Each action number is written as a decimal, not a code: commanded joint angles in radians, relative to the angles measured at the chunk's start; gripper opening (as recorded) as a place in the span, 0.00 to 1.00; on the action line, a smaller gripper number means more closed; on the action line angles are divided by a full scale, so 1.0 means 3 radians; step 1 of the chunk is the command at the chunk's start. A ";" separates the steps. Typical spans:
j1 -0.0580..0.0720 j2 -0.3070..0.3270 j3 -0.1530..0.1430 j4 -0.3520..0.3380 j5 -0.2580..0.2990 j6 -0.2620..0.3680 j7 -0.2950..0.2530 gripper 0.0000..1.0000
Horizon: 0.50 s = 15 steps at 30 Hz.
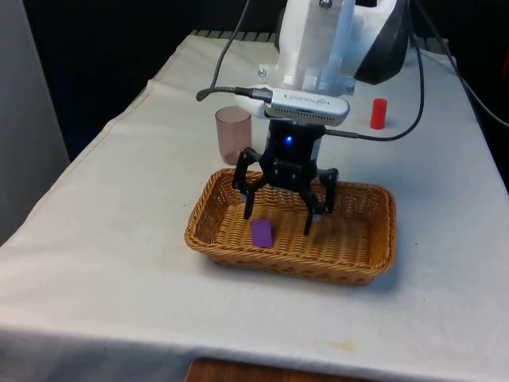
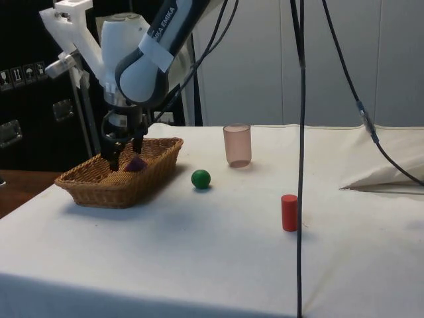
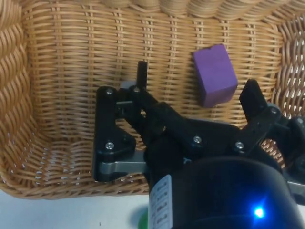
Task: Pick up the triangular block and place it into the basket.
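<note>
Table w/ white cloth (image 1: pixel 103 239): work surface, everything sits on it.

Arm (image 2: pixel 142 66): reaches down over the basket, wrist roughly vertical, prob. so the fingers clear the rim.

Basket (image 1: pixel 374 267): wicker, rectangular, near centre of table in the front view. Target container; the block already lies inside.

Gripper (image 1: pixel 281 216): low inside basket, fingers spread wide, holding nothing. Tips just above the weave. The wide spread w/ block beside it reads as a release, judged only from how things lie.

Cup (image 1: pixel 233 134): translucent pinkish, upright, behind basket in front view, apart from it. Not part of task.

Red cylinder (image 2: pixel 289 212): upright, well apart from basket. Distractor.

Green ball (image 2: pixel 201 178): on cloth just beside basket's outer wall in side view. Unused.

Purple block (image 1: pixel 261 232): task obj. Rests on basket floor, toward the front view's left end, near the front wall. In wrist view (image 3: pixel 215 74) it lies flat on weave, apart from both fingers, between them but further out. Shape reads blocky/wedge; can't confirm triangular.

Judgement: placement looks done; what's left is lifting clear w/o snagging the rim.
</note>
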 commanded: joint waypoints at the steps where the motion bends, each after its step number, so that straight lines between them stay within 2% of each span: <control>1: -0.0017 -0.0030 0.0030 -0.0010 0.0023 -0.0010 -0.0013 1.00; 2: 0.0000 -0.0010 0.0000 0.0003 0.0000 -0.0003 0.0007 1.00; 3: -0.0010 -0.0050 0.0023 -0.0013 0.0020 -0.0020 0.0000 1.00; 9: 0.0020 -0.0153 -0.0010 -0.0037 0.0000 -0.0073 0.0037 1.00; 10: 0.0007 -0.0113 0.0000 -0.0003 0.0000 -0.0053 0.0023 1.00; 12: 0.0033 -0.0223 -0.0023 -0.0050 -0.0010 -0.0120 0.0047 1.00; 15: 0.0043 -0.0290 -0.0030 -0.0067 -0.0017 -0.0167 0.0053 1.00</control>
